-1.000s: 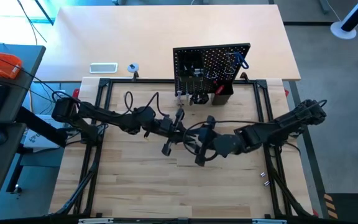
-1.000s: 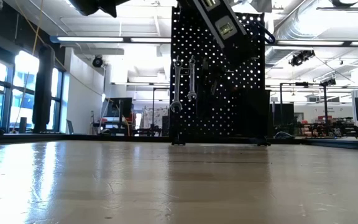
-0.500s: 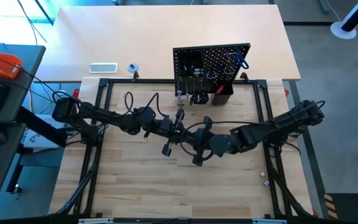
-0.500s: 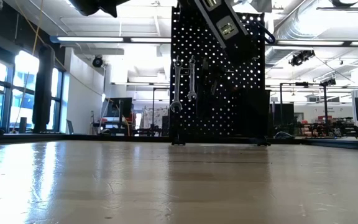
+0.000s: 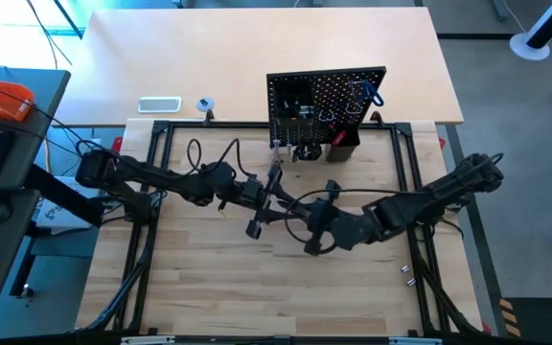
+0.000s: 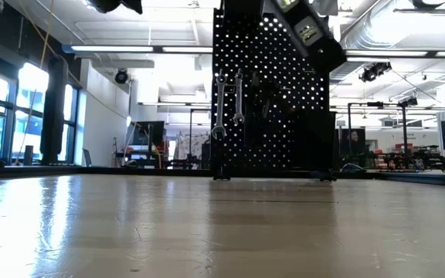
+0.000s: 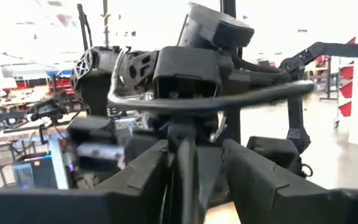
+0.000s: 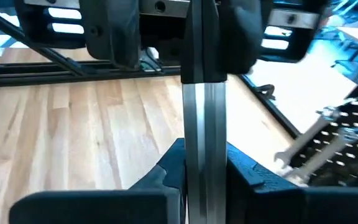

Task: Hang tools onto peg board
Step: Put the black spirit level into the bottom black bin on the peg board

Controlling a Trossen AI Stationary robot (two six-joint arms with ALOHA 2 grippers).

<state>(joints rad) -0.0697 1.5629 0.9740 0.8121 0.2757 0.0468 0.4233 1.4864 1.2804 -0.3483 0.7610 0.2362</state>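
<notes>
Mid-table handover step: right gripper point(image 5: 312, 228) alone clamps the black striped bar point(image 5: 262, 203) held aloft, well short of the peg board point(image 5: 326, 101); the left gripper is opening to release it.

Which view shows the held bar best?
Right wrist: the bar runs lengthwise between the right gripper fingers, the left gripper on its far end. High shows a small dark strip; low only its tip; left wrist sees it edge-on.

Bright workshop hall point(image 6: 408, 116) (tall windows point(image 6: 6, 116), ceiling strip lights point(image 6: 141, 49)).
</notes>
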